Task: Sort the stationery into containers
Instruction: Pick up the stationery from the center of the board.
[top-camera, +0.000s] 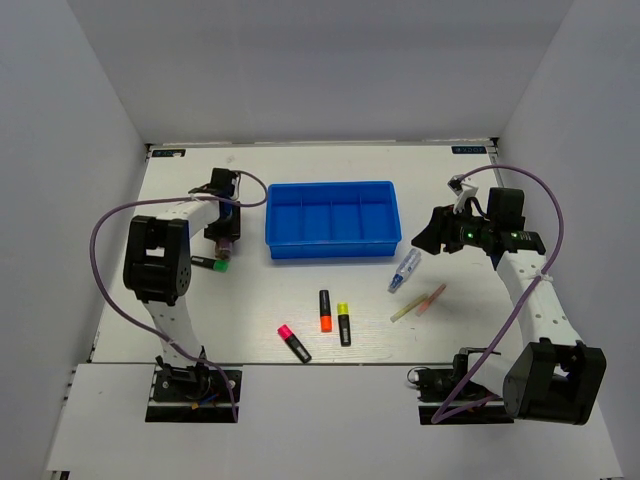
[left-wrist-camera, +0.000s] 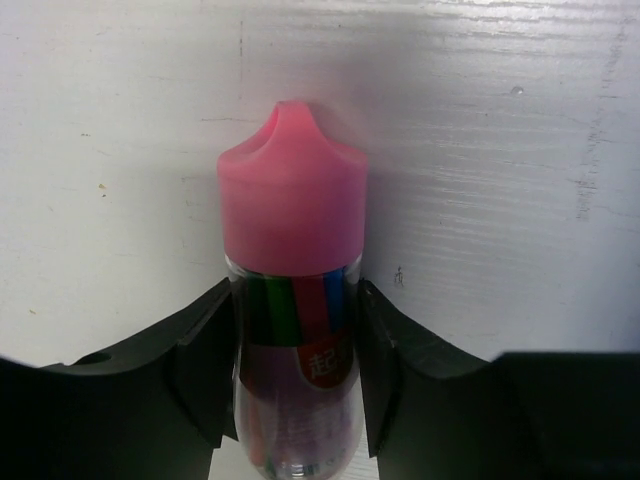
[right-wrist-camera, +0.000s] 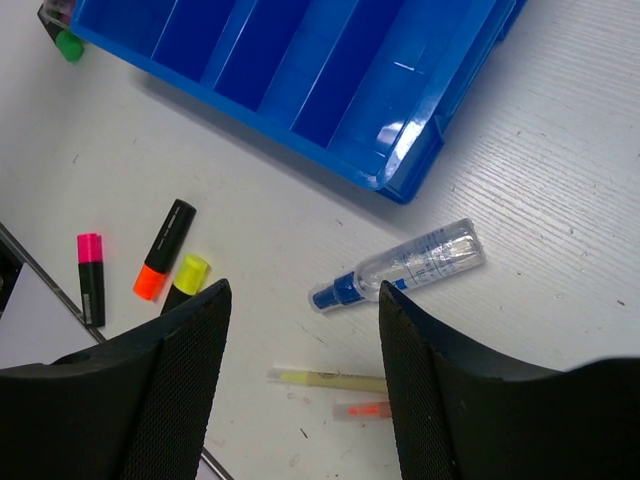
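Observation:
My left gripper (top-camera: 225, 243) (left-wrist-camera: 296, 335) is shut on a clear tube with a pink cap (left-wrist-camera: 292, 215), held low over the table left of the blue tray (top-camera: 333, 247). A green-capped highlighter (top-camera: 210, 264) lies just beside it. My right gripper (top-camera: 428, 238) (right-wrist-camera: 300, 300) is open and empty, above the blue-and-white tube (top-camera: 405, 270) (right-wrist-camera: 400, 265). The pale-yellow stick (top-camera: 404, 312) (right-wrist-camera: 325, 379) and pink stick (top-camera: 432, 298) (right-wrist-camera: 362, 410) lie near it. Orange (top-camera: 325, 310), yellow (top-camera: 343, 323) and pink (top-camera: 293, 342) highlighters lie at front centre.
The tray's compartments (right-wrist-camera: 440, 100) show nothing in them. White walls close in the table on three sides. The green cap (right-wrist-camera: 68, 45) shows past the tray's far corner in the right wrist view. The table's front edge runs just past the pink highlighter (right-wrist-camera: 90, 275).

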